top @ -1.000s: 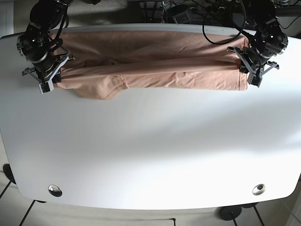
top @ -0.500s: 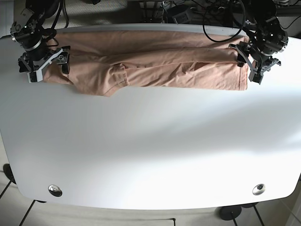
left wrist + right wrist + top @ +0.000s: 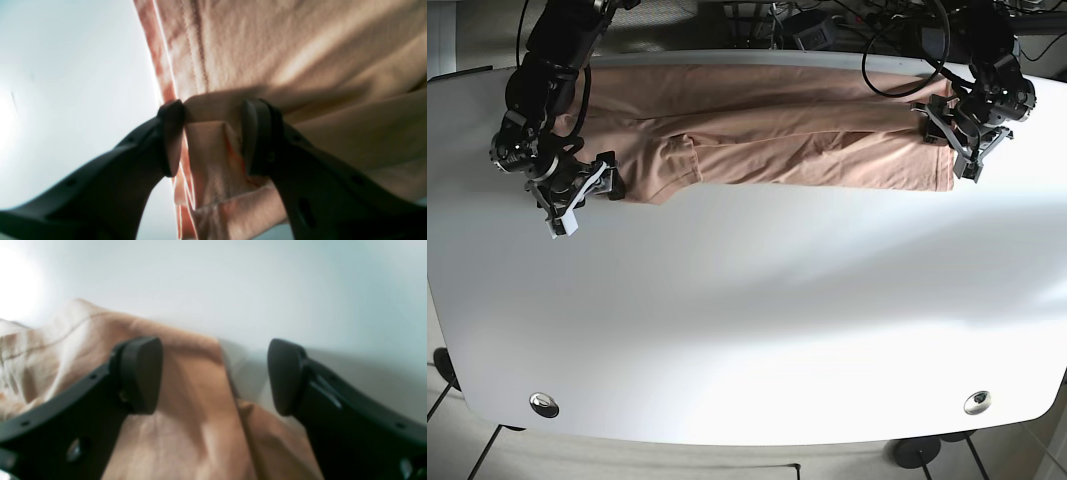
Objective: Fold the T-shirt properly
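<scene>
A tan T-shirt (image 3: 777, 140) lies folded into a long band across the back of the white table (image 3: 747, 320). My left gripper (image 3: 949, 140) is at the shirt's right end. In the left wrist view the gripper (image 3: 211, 136) is part open around a bunched fold of the shirt (image 3: 300, 50) that fills the gap between its pads. My right gripper (image 3: 584, 195) is at the shirt's left end, open and empty. In the right wrist view the gripper (image 3: 215, 376) hovers over the edge of the shirt (image 3: 186, 426), one finger above cloth and the other above bare table.
Two metal discs are set in the table near the front corners, one on the left (image 3: 544, 404) and one on the right (image 3: 976, 402). Cables and dark equipment (image 3: 827, 25) sit behind the back edge. The shirt's left sleeve fold (image 3: 677, 165) points toward the front.
My right gripper has let go of the shirt's left end and moved forward and to the right along the table. The shirt's left end now lies flat. My left gripper has moved down a little and opened partway.
</scene>
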`<state>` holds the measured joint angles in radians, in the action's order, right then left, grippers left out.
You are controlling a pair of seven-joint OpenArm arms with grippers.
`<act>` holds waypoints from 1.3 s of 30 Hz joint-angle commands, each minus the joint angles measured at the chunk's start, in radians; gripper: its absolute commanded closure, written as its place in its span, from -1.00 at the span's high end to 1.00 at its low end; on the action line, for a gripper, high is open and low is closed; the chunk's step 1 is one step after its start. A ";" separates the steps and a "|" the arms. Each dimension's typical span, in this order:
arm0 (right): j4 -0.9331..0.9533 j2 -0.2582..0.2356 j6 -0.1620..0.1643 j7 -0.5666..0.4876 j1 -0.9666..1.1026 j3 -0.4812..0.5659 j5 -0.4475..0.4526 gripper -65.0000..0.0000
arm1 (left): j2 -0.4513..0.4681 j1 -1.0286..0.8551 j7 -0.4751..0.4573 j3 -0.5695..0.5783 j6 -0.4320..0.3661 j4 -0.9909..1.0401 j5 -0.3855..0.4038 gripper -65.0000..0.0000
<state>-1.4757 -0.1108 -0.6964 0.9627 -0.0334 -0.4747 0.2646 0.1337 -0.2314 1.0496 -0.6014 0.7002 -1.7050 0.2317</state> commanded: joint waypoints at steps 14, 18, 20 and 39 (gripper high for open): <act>-0.320 0.047 -0.002 0.048 0.048 0.003 0.006 -0.94 | 0.010 0.002 0.001 -0.001 -0.002 -0.003 -0.004 -0.18; -0.534 0.089 -0.002 0.181 0.128 -0.088 0.006 -0.94 | 0.010 0.002 0.001 -0.001 -0.002 0.004 -0.004 -0.18; -0.552 0.090 -0.002 0.210 0.161 -0.117 0.006 -0.94 | 0.010 0.002 0.001 -0.001 -0.002 0.032 -0.004 -0.18; -0.555 0.020 -0.002 0.184 0.379 -0.396 0.282 0.70 | 0.024 0.007 -0.001 0.001 -0.002 -0.096 0.004 -0.18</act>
<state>-2.0186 -0.0826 -0.6987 1.1610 0.3454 -0.8646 0.5430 0.1432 -0.2352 1.0657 -0.5976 0.7002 -1.7786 0.2256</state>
